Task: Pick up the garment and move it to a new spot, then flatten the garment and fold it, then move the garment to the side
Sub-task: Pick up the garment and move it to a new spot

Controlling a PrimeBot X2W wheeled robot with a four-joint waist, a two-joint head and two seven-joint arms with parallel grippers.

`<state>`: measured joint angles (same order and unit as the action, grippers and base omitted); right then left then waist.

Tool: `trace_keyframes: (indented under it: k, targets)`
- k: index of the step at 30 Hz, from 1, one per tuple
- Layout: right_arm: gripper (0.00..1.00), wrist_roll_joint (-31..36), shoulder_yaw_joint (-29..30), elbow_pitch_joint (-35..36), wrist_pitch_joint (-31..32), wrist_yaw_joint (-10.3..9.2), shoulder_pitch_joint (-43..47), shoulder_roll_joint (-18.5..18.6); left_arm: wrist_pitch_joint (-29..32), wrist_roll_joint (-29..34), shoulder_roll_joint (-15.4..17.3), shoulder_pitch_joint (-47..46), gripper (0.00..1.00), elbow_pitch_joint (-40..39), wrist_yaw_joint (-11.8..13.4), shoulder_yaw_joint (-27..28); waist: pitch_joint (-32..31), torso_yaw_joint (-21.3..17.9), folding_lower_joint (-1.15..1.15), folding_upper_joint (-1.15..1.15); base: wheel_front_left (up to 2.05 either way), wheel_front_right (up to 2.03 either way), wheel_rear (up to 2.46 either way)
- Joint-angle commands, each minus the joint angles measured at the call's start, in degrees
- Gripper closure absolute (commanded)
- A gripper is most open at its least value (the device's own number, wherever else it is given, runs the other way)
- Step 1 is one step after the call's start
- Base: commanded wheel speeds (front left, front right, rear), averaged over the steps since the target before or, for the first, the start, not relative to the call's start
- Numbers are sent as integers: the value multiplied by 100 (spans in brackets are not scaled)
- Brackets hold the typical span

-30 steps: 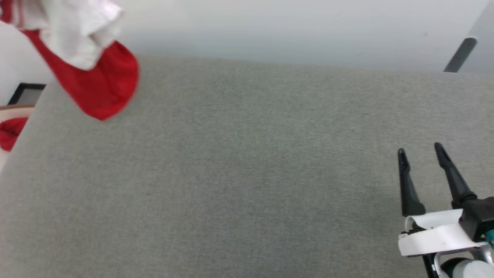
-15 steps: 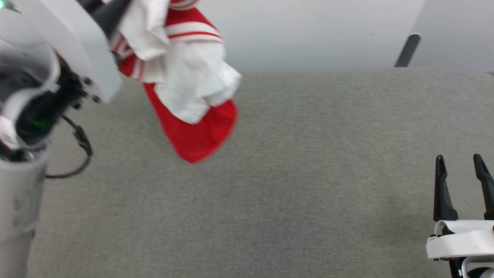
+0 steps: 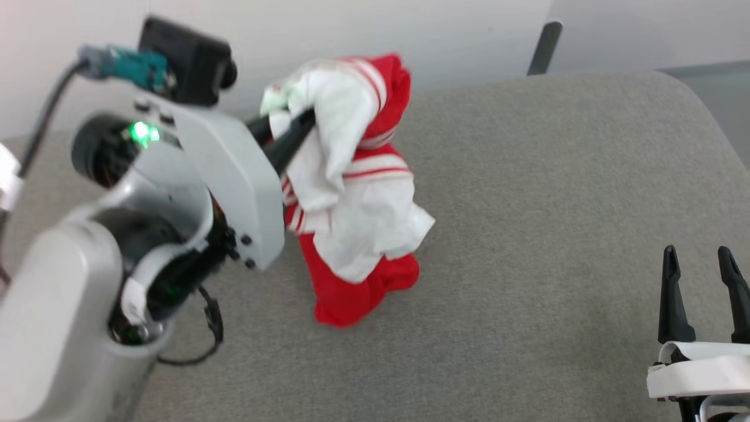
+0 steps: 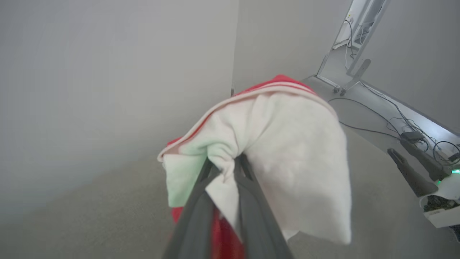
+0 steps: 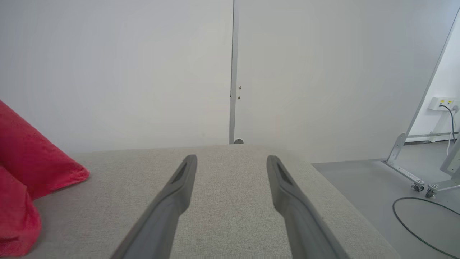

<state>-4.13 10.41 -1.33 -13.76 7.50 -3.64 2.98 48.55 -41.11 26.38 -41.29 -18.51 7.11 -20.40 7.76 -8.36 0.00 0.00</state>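
The garment (image 3: 357, 193), red with white sleeves and red-white striped trim, hangs bunched from my left gripper (image 3: 290, 123), which is shut on a white fold near its top. Its red lower end rests crumpled on the grey cushion surface (image 3: 527, 205). In the left wrist view the two fingers pinch the white cloth of the garment (image 4: 287, 151) at my left gripper (image 4: 224, 167). My right gripper (image 3: 700, 264) stands open at the lower right, nothing between its fingers; in the right wrist view it is the right gripper (image 5: 231, 163), with the garment (image 5: 28, 172) at the left edge.
The grey cushion's rounded far right corner (image 3: 674, 82) drops to the floor. A dark pole (image 3: 542, 47) leans behind it against the pale wall. Cables and a wheeled metal frame (image 5: 413, 172) lie on the floor to the right.
The head camera has swung right, and my left arm has moved into view. The garment has come down from hanging in the air until its red end touches the cushion. The right gripper stays open.
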Motion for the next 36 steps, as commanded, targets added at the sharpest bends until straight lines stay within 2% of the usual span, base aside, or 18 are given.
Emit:
trace_keyframes:
  k: [1,9,18,24,25,27,29,30,31,32,36]
  targets:
    - [0,-56,-21,-22,-40,-2,-73,-16,-22,-18,3,165,100,16,33,-24,184,-189,0,0,0,0,0]
    - [0,-218,-93,-258,-123,-2,-162,-16,-197,-210,26,1119,100,521,-2,-135,363,-398,0,0,0,0,0]
    - [0,-299,-255,-421,-147,-2,-316,-16,-418,-429,8,1492,100,1587,-155,-102,464,-478,0,0,0,0,0]
    - [0,-336,-313,-433,-151,-2,-345,-16,-634,-619,-41,1583,100,2306,-381,-21,473,-449,0,0,0,0,0]
    - [0,-333,-303,-433,-151,-2,-341,-16,-685,-622,-44,1568,95,2414,-445,-24,467,-427,0,0,0,0,0]
    - [0,-314,-309,-435,-151,-2,-344,-17,-772,-670,-109,1534,64,2637,-494,-10,443,-391,0,0,0,0,0]
    - [0,-272,-314,-434,-152,-2,-338,-16,-825,-668,-136,1478,50,2815,-577,-45,405,-345,0,0,0,0,0]
    - [0,-250,-320,-428,-152,-2,-336,-15,-844,-647,-132,1444,23,2886,-629,-58,379,-323,0,0,0,0,0]
    - [0,-231,-327,-421,-151,-2,-328,-16,-865,-643,-143,1411,4,2956,-669,-72,345,-299,0,0,0,0,0]
    - [0,-216,-329,-413,-151,-2,-308,-15,-907,-619,-146,1370,0,2998,-720,-90,304,-271,0,0,0,0,0]
    - [0,-119,-332,-399,-151,-2,-215,-15,-911,-657,-188,1306,0,3099,-787,-130,134,-170,0,0,0,0,0]
